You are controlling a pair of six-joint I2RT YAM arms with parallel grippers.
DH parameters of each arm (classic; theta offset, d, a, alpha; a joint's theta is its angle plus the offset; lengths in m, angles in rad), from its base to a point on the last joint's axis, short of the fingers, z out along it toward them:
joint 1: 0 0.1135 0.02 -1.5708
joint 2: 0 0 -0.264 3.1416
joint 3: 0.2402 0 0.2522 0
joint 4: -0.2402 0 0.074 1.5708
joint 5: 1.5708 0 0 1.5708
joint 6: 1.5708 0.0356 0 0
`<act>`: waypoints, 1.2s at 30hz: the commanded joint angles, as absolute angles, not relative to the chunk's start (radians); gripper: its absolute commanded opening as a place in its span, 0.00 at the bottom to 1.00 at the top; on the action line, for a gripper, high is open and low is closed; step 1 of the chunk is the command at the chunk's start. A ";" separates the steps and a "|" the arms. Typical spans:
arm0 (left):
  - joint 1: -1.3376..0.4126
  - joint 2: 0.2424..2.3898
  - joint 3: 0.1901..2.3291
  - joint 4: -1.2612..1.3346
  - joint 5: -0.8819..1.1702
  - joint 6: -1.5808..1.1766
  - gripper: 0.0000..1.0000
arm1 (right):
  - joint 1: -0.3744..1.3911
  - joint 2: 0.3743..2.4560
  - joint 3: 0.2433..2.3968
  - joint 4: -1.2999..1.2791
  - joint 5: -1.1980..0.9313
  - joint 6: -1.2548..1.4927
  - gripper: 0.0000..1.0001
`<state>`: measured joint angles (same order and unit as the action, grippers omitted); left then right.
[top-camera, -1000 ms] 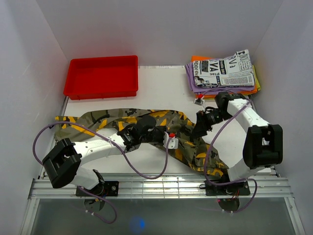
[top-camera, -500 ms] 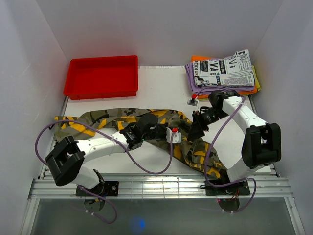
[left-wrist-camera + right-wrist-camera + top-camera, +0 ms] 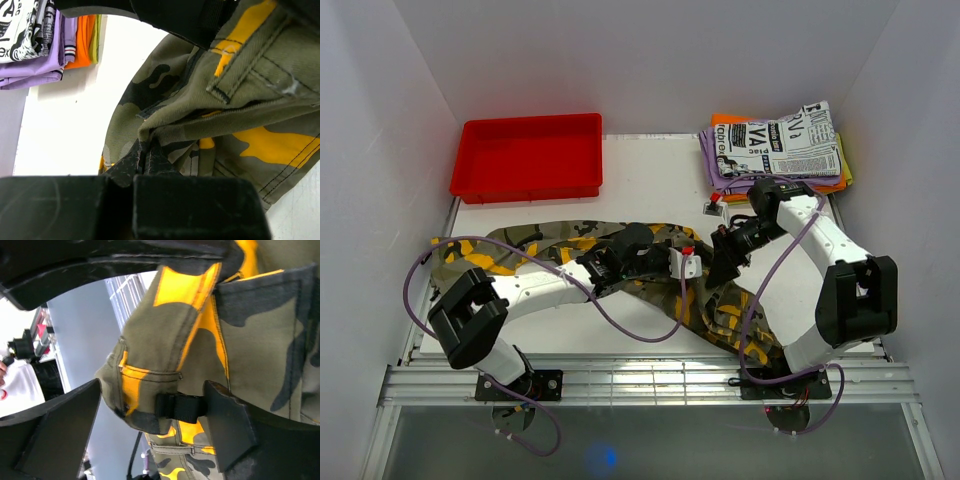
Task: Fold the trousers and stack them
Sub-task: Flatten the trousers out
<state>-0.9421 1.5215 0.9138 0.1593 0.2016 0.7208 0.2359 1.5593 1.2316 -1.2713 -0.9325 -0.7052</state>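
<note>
Trousers [image 3: 520, 240], camouflage olive, black and yellow-orange: rumpled across the middle of the table [image 3: 650, 185], one end at the left edge, the other trailing to the near edge by the right arm's base.

Left gripper [image 3: 662, 264] over mid-garment. In the wrist view its fingers [image 3: 145, 161] are pinched tight on a raised fold of the cloth [image 3: 270, 115].

Right gripper [image 3: 725, 262] just right of the left one, low over the cloth. Jaws spread wide, straddling a waistband fold [image 3: 150, 410] with a black belt loop; cannot tell whether the pads touch it.

Red tray [image 3: 530, 158] at the far left corner. Stack of folded garments [image 3: 775, 150] at the far right corner, newspaper-print piece on top, purple and orange beneath.
</note>
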 commanded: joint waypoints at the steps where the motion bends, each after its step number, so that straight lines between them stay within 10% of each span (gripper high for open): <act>1: -0.933 1.500 0.946 0.184 0.193 0.707 0.00 | 0.236 1.566 1.256 -1.236 -0.917 -0.646 0.85; 9: -0.933 1.485 0.942 0.167 0.178 0.701 0.04 | 0.146 1.601 1.392 -1.304 -0.942 -0.695 0.08; 13: -0.933 1.465 0.997 0.051 0.141 0.618 0.57 | 0.043 1.594 1.538 -1.310 -0.855 -0.690 0.08; 16: -0.908 1.419 1.038 -0.064 0.139 0.513 0.67 | -0.061 1.571 1.600 -1.310 -0.714 -0.759 0.08; 36: 0.048 1.408 1.163 -0.840 0.356 0.414 0.72 | -0.333 1.755 1.397 -0.681 0.031 -1.089 0.08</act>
